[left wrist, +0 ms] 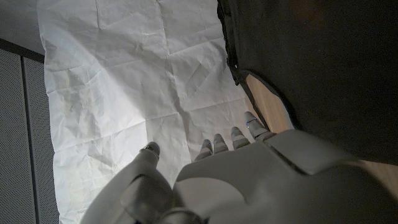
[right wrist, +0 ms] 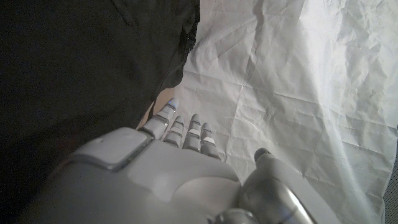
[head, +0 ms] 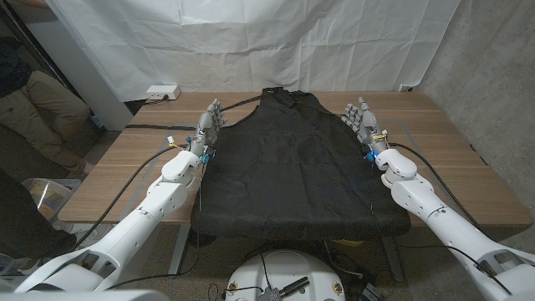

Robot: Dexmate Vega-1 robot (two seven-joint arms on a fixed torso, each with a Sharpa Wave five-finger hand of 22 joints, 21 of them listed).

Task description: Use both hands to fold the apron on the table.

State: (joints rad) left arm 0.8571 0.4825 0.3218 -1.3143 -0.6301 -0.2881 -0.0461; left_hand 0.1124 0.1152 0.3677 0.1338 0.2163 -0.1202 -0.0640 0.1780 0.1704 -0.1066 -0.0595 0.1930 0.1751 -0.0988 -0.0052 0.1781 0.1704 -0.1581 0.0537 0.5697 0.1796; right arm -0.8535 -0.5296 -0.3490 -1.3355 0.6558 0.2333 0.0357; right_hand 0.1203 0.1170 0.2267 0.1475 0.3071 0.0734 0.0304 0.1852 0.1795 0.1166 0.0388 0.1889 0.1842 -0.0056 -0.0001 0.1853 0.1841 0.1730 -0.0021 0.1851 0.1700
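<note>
A black apron (head: 292, 159) lies spread out on the wooden table (head: 451, 167), its bib toward the far edge and its hem hanging over the near edge. My left hand (head: 209, 127) stands beside the apron's left armhole edge with its fingers apart and nothing in it. My right hand (head: 362, 121) stands at the right armhole edge in the same way, fingers spread. The apron (left wrist: 311, 56) is dark cloth past my left hand (left wrist: 249, 174) in its wrist view. In the right wrist view the apron (right wrist: 81, 68) lies beside my right hand (right wrist: 161, 174).
A white power strip (head: 163, 92) sits at the table's far left corner. A crumpled white sheet (head: 276, 42) hangs behind the table. A person (head: 33, 109) sits at the far left. A thin apron strap (head: 238, 104) runs along the table toward my left hand.
</note>
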